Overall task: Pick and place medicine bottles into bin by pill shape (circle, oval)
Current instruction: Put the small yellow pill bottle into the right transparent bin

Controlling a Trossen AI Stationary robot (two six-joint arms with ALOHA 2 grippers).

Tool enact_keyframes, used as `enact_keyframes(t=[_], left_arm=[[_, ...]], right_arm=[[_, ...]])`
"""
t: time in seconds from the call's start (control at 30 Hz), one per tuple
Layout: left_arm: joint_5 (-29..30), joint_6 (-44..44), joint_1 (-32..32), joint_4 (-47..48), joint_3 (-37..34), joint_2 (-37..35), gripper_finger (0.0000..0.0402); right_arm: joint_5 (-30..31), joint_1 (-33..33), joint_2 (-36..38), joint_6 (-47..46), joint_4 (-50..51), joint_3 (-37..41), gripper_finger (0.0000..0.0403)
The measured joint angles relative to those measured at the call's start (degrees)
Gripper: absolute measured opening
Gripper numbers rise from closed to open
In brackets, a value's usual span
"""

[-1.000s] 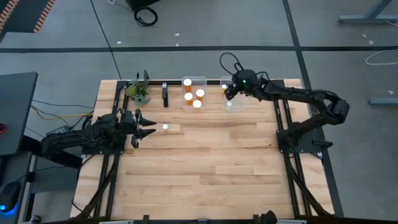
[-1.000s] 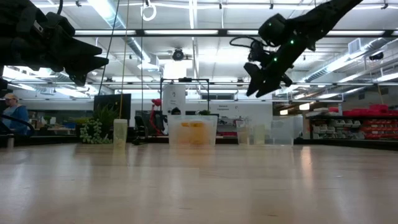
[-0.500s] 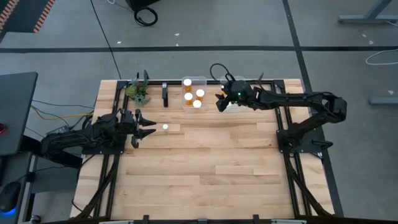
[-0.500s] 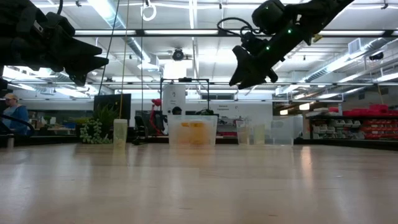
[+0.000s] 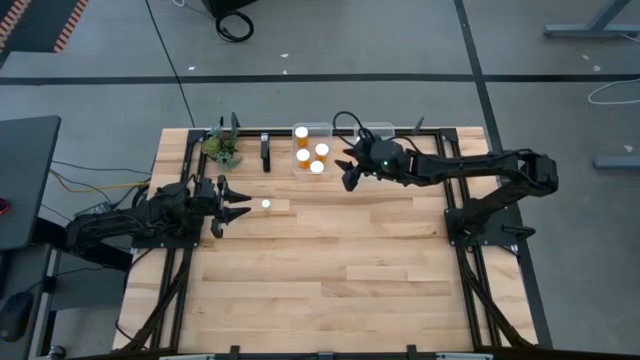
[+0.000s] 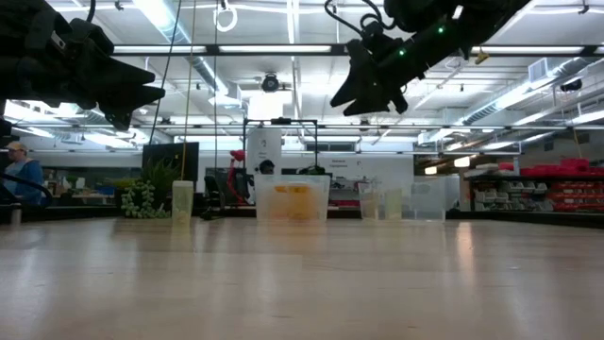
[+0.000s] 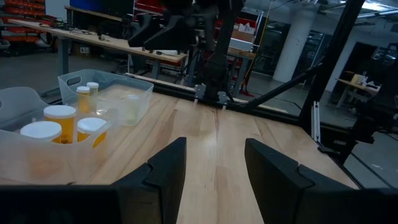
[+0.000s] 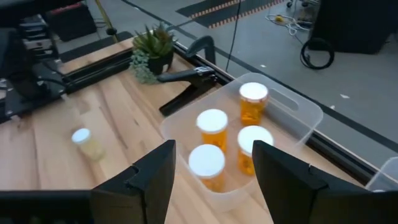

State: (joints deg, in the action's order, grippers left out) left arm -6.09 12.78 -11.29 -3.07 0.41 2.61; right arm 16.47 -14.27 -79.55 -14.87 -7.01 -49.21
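Wide bare table (image 5: 330, 270) lies open toward the near side. Along the far edge stand a clear bin (image 5: 311, 148) (four bottles (image 8: 212, 123) inside), a plant (image 5: 222, 147), and a black clamp (image 5: 266, 152).

Right gripper (image 5: 348, 172) raised, fingers apart; left gripper (image 5: 240, 207) likewise, empty.
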Motion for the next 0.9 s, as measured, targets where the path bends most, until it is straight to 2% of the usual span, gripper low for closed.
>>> enact_keyframes(t=[0.13, 0.23, 0.43, 0.63, 0.9], left_arm=[[0.0, 0.02, 0.0, -0.01, -0.01, 0.0, 0.0172], [0.0, 0.02, 0.0, 0.0, 0.02, 0.0, 0.0172], [0.0, -0.01, 0.0, 0.0, 0.01, 0.0, 0.0172], [0.0, -0.01, 0.0, 0.0, 0.02, 0.0, 0.0172], [-0.02, -0.01, 0.0, -0.02, -0.01, -0.01, 0.0172]], right_arm=[[0.03, 1.69, -0.25, -0.09, -0.5, -0.23, 0.022], [0.14, 3.77, -3.44, 0.5, 0.19, -3.13, 0.022], [-0.36, 7.93, -17.32, 7.56, 7.4, -19.08, 0.022], [-7.94, 8.79, -29.14, 14.53, 12.58, -35.81, 0.022], [-16.94, 8.14, -42.17, 20.64, 16.65, -53.03, 0.022]])
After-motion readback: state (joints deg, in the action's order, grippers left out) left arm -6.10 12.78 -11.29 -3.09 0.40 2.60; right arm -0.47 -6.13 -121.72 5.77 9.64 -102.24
